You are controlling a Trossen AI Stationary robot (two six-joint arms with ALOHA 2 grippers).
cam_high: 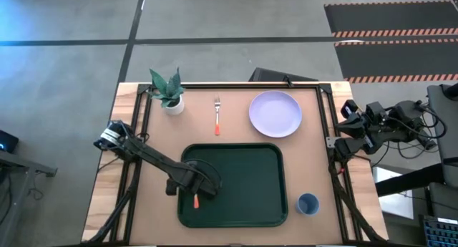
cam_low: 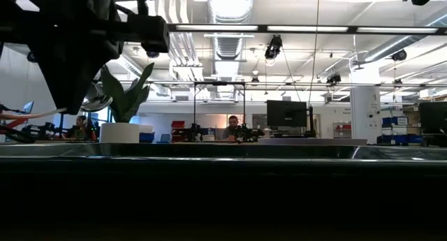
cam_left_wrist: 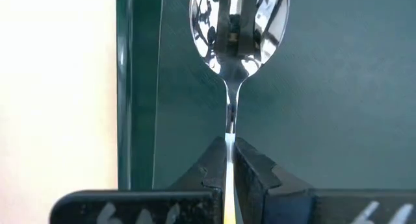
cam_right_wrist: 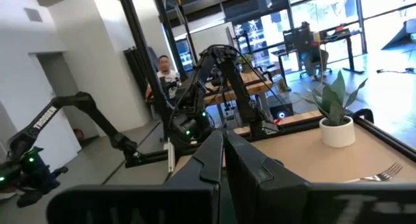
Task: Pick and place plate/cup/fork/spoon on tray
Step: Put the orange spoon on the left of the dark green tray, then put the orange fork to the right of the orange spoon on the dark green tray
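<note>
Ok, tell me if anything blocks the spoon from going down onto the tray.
Nothing visible does. The left gripper holds the spoon over the tray, and the floor beneath it looks bare.

Left gripper (cam_high: 198, 190) is clamped tight, arm stretched inward; right gripper (cam_right_wrist: 223, 160) is closed, arm folded aside.

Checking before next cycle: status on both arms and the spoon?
Left gripper shut on spoon, over tray. Right gripper shut, parked at table's right edge. Plate, fork, cup still off tray.
</note>
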